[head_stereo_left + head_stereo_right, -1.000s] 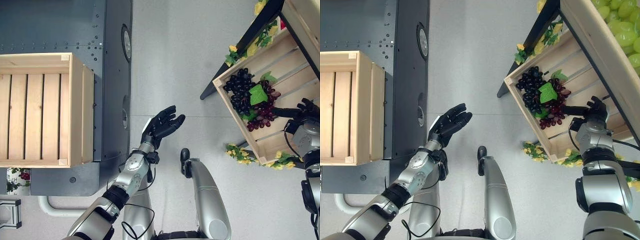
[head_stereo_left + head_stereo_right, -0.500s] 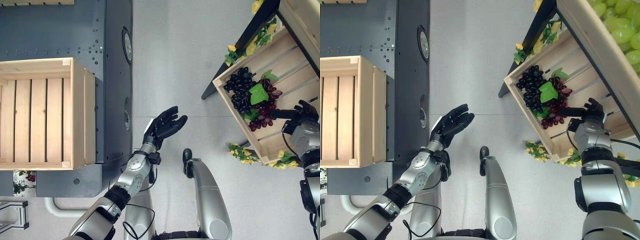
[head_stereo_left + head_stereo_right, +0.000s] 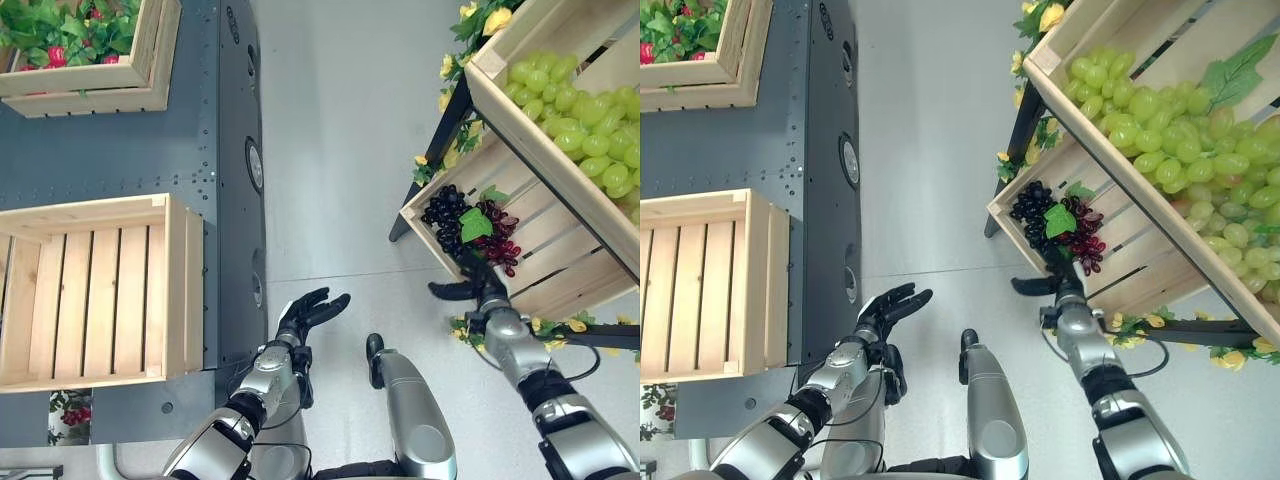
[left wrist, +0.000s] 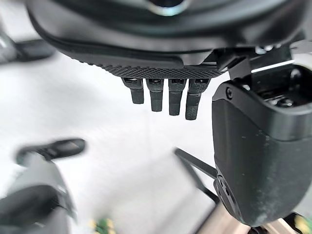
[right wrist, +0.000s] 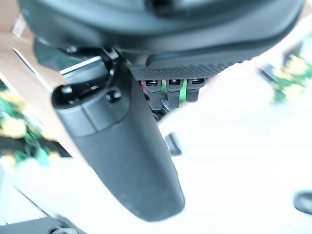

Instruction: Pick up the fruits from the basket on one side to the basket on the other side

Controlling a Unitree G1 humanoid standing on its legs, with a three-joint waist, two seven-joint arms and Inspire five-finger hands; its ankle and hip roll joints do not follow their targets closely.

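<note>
A bunch of dark purple and red grapes (image 3: 463, 224) with a green leaf lies in the lower slanted wooden crate (image 3: 560, 268) on the right. My right hand (image 3: 472, 284) is at that crate's front rim, just below the bunch. It is open, fingers pointing up at the grapes and thumb out to the side, holding nothing. In the right wrist view its straight fingers (image 5: 167, 91) show red and green just past them. An empty wooden crate (image 3: 95, 290) stands on the left. My left hand (image 3: 306, 311) hovers open over the floor beside it.
Above the dark grapes a second slanted crate holds green grapes (image 3: 572, 112). The dark grey platform (image 3: 215, 150) carries the empty crate and, at the far left, a crate of leafy plants with red fruit (image 3: 70, 40). Yellow flowers (image 3: 478, 330) trim the black stand.
The camera has tilted, bringing the green grapes and the plant crate into view. My right hand has moved from the right of the dark bunch to the crate's front rim below it.
</note>
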